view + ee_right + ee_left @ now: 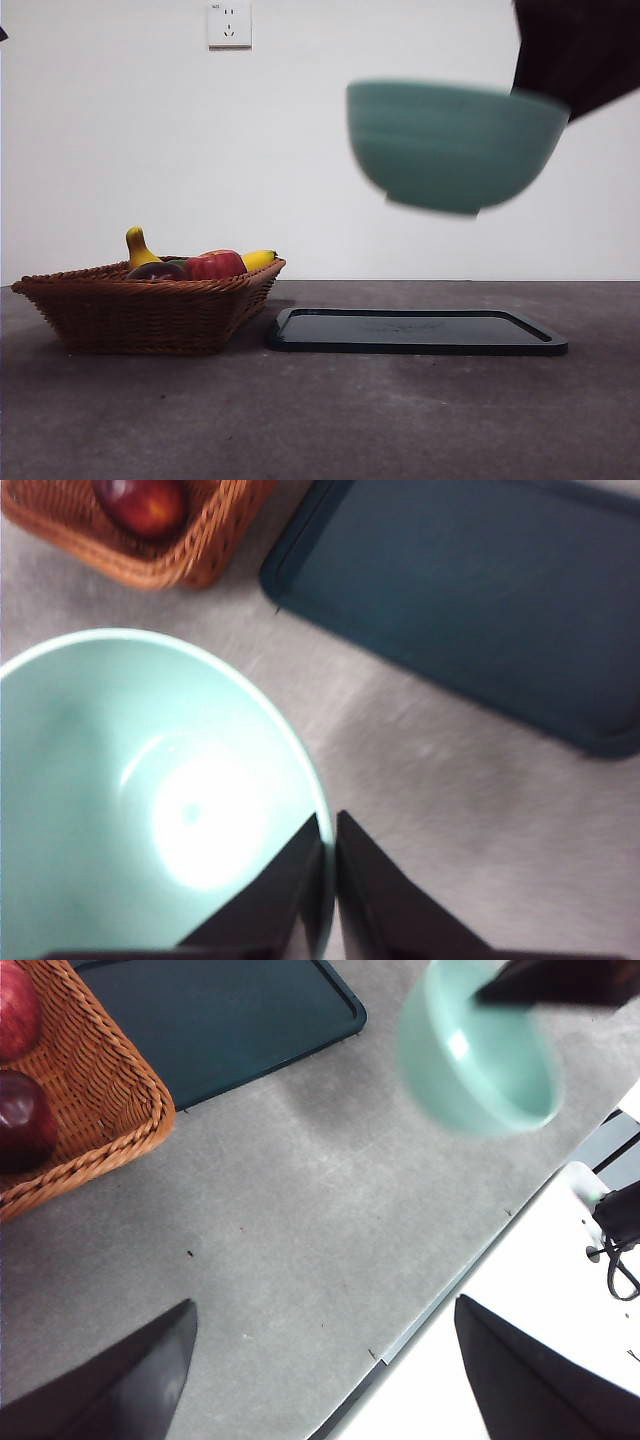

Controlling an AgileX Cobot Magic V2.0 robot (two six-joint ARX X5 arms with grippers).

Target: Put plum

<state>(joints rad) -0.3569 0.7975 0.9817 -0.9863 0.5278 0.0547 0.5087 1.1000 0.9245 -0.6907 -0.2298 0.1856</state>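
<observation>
The plum (157,270), dark maroon, lies in the wicker basket (110,310) at the left, beside a red apple (215,265). In the left wrist view the plum (25,1120) sits at the basket's corner (120,1110), with the apple (15,1010) beside it. My right gripper (328,820) is shut on the rim of a pale green bowl (150,800) and holds it in the air (450,145) over bare table in front of the dark tray (415,332). My left gripper (325,1305) is open and empty over bare table, apart from the basket.
Bananas (140,248) also lie in the basket. The tray (480,590) lies flat right of the basket. A red fruit (145,502) shows in the basket in the right wrist view. The table's edge (430,1305) runs near my left gripper.
</observation>
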